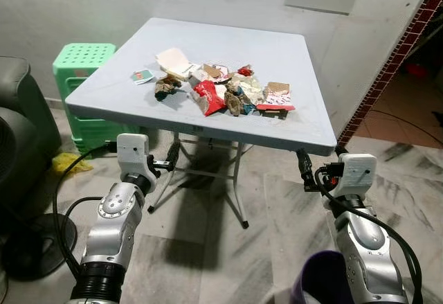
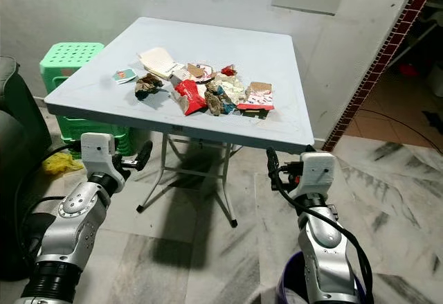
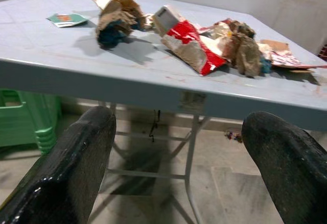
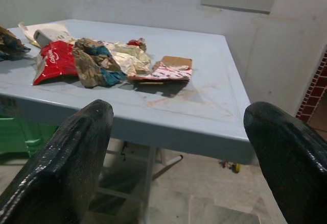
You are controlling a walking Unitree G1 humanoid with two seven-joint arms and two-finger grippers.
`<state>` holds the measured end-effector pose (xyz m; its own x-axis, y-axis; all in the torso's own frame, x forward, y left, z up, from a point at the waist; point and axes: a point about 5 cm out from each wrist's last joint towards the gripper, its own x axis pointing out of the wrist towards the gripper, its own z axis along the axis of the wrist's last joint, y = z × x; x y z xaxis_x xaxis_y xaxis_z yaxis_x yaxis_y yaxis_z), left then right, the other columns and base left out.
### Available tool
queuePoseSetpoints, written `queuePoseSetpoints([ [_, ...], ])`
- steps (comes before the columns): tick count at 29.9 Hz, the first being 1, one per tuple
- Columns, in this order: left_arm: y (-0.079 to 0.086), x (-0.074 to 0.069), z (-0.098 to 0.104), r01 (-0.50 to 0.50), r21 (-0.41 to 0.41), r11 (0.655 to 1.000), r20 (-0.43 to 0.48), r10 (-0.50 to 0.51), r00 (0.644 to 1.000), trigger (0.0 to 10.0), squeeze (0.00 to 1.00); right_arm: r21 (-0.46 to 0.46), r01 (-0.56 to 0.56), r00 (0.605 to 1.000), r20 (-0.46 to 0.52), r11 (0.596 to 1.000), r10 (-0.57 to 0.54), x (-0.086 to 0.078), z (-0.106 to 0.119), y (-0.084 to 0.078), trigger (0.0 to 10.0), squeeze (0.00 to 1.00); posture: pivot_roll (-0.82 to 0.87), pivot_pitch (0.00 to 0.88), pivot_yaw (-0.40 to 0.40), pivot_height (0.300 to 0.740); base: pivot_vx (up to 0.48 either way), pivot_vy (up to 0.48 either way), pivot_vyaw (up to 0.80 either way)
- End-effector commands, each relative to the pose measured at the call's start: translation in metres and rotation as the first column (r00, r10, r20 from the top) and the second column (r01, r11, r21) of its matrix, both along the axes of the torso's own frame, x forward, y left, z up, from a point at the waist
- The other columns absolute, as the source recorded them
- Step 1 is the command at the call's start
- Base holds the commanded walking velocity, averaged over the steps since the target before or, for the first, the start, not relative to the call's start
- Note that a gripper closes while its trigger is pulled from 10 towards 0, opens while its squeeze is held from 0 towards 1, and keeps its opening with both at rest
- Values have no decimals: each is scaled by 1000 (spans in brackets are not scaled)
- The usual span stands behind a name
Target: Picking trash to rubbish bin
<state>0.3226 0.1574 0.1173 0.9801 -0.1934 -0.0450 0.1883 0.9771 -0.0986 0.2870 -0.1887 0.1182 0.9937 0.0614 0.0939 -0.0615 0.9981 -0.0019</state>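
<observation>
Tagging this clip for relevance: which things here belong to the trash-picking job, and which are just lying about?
Belongs to the job:
- trash pile on the table
- red wrapper
- small green packet, apart from the pile
- purple bin by the right arm
- left hand and right hand, both open, in front of the table edge

Just lying about:
- green stool
- yellow scrap on the floor

This looks like a plain room in a home, perhaps a back room or porch. The floor [image 1: 277, 207] is marbled grey tile, the wall [image 1: 83, 6] bare and stained. A folding plastic table [image 1: 291, 61] stands beside a green plastic stool [image 1: 79, 58]. A dark armchair [image 1: 21, 124] sits to the left, and a red-brick edge [image 1: 394, 61] borders a terracotta-tiled area on the right.
</observation>
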Motion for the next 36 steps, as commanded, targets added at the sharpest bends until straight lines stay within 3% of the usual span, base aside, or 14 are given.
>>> queuePoseSetpoints([
  [1, -4, 0, 4, 26, 4, 1000, 10, -26, 1000, 10000, 0, -3, -6, 1000, 29, 1000, 6, -2, 8, 0, 10000, 0, -28, 11, -38, 740, 0, 349, 0],
  [32, -4, 1, 6, 38, 2, 999, -2, -38, 999, 10000, 0, 24, -33, 999, 23, 999, 32, -6, 6, 6, 10000, 0, -20, 0, -27, 740, 0, 476, 0],
  [36, -3, 1, 4, 13, 6, 1000, -25, -13, 1000, 10000, 0, 27, -34, 999, 19, 999, 33, -7, 6, 6, 10000, 0, -21, 0, -27, 740, 0, 0, 0],
])
